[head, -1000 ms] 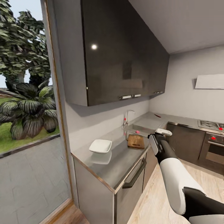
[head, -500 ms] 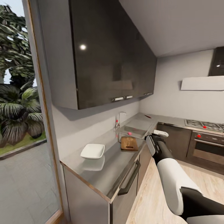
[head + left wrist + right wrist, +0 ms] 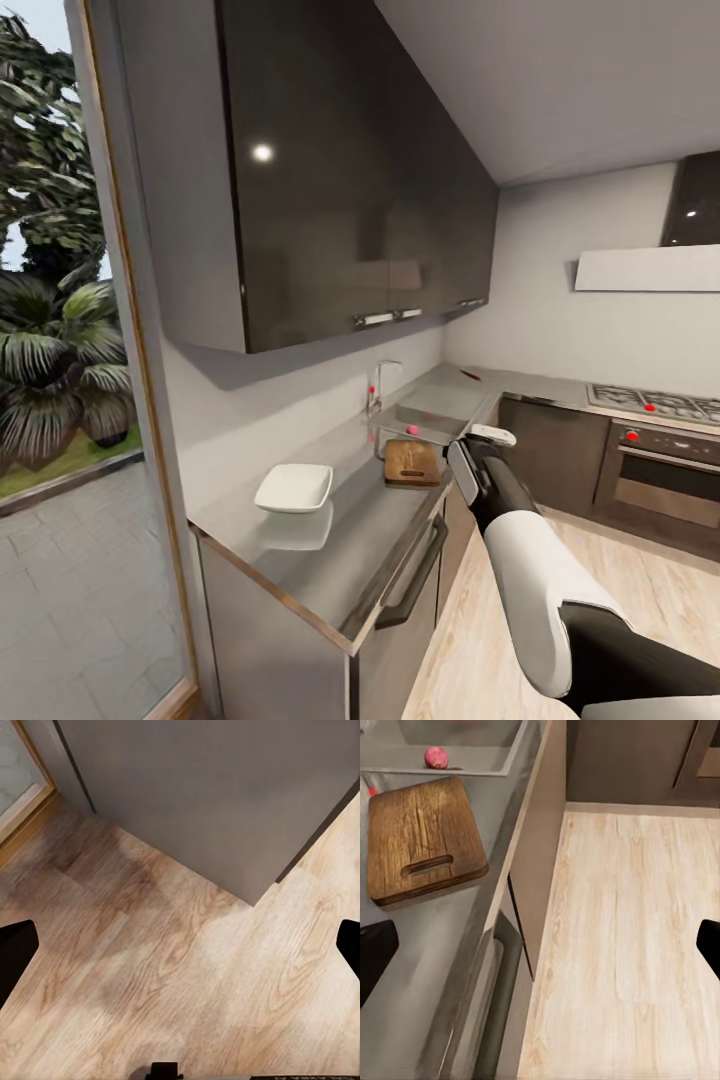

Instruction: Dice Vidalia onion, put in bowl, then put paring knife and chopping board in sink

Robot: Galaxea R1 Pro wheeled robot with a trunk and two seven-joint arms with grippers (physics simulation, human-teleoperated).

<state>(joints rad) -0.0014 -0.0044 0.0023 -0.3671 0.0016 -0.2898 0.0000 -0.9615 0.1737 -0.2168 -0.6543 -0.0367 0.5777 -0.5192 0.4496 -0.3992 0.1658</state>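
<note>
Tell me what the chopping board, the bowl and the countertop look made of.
Chopping board: wood, dark brown with visible grain, matte. Bowl: white and glossy, probably ceramic, though plastic is possible. Countertop: smooth grey, faintly mirroring the bowl; polished stone or steel, hard to tell.

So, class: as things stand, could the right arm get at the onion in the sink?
Probably yes: the onion lies uncovered in the sink just past the board, and nothing stands between it and the right gripper.
</note>
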